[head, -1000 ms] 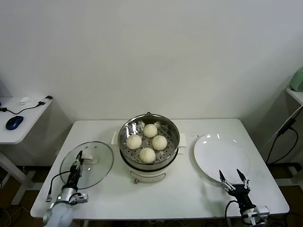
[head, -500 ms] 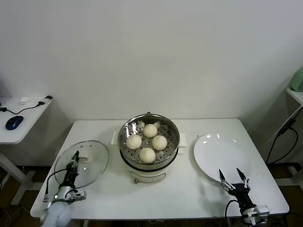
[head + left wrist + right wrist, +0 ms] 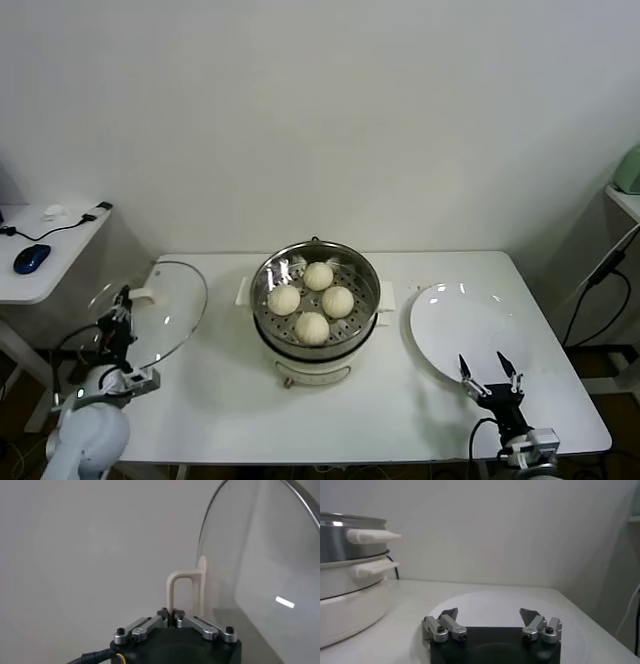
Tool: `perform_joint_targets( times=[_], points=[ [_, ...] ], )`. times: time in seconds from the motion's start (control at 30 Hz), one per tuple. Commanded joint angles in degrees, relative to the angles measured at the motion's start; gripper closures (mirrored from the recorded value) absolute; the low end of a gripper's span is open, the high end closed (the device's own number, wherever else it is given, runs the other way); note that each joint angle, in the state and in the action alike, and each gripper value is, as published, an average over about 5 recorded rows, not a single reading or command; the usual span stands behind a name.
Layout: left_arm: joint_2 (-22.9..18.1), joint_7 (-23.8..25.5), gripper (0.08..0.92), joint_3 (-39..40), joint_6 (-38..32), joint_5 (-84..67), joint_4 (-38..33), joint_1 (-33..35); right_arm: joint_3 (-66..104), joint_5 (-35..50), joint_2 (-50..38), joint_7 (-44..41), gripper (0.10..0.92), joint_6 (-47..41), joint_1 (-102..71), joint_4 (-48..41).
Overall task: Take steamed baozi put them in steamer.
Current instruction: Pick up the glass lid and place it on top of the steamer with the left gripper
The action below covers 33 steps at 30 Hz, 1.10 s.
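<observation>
Four steamed baozi (image 3: 311, 299) sit in one steamer (image 3: 315, 345); no writing is legible. Left tool (image 3: 122, 302) clamps one glass lid's (image 3: 150, 313) handle; right tool (image 3: 489, 364) gapes wide beside one plate (image 3: 455, 322).

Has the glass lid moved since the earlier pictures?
Yes. The glass lid, held by the left gripper, has risen and moved left, away from the steamer.

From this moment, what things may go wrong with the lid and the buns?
1. The left gripper is shut only on the thin handle of the glass lid, which hangs tilted at the table's left edge; it might slip or swing and fall.
2. Lowered off-centre, the lid may knock the steamer rim or press the four baozi.
3. The open right gripper sits by the plate and might bump it.
</observation>
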Motion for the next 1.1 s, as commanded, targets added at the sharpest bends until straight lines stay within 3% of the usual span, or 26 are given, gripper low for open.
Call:
perform_joint_targets(
  times=[0.03, 0.2, 0.33, 0.53, 0.73, 0.93, 1.1],
  points=[
    [2.38, 5.16, 0.862, -4.57, 4.47, -5.44, -10.12, 4.89, -0.67, -3.02, -0.18, 1.49, 0.203, -0.78, -0.20, 1.01],
    [2.19, 7.39, 0.862, 2.22, 10.44, -0.18, -16.87, 1.46, -1.01, -3.27, -0.32, 1.34, 0.203, -0.46, -0.20, 0.98],
    [1.84, 9.59, 0.862, 13.16, 16.25, 5.93, -18.76, -4.08, -1.15, -3.52, -0.16, 0.99, 0.203, 0.25, -0.07, 0.34],
    [-0.52, 17.50, 0.862, 29.72, 25.13, 13.44, -18.40, -13.92, -0.64, -3.32, -0.75, 0.42, 0.203, 1.88, -0.39, -0.84],
    [-7.25, 21.27, 0.862, 37.74, 25.89, 21.02, -13.13, -21.59, -0.04, -2.97, -1.07, 0.35, 0.203, 3.34, -0.99, -1.45],
    [-16.82, 22.61, 0.862, 43.31, 25.89, 29.33, -7.54, -22.54, 0.03, -2.87, -0.84, 0.67, 0.203, 4.40, -0.91, -2.42],
    [-21.81, 22.40, 0.862, 45.16, 25.89, 32.64, -3.16, -22.62, 0.09, -2.92, -0.40, 1.07, 0.203, 5.10, -0.55, -3.12]
  ],
)
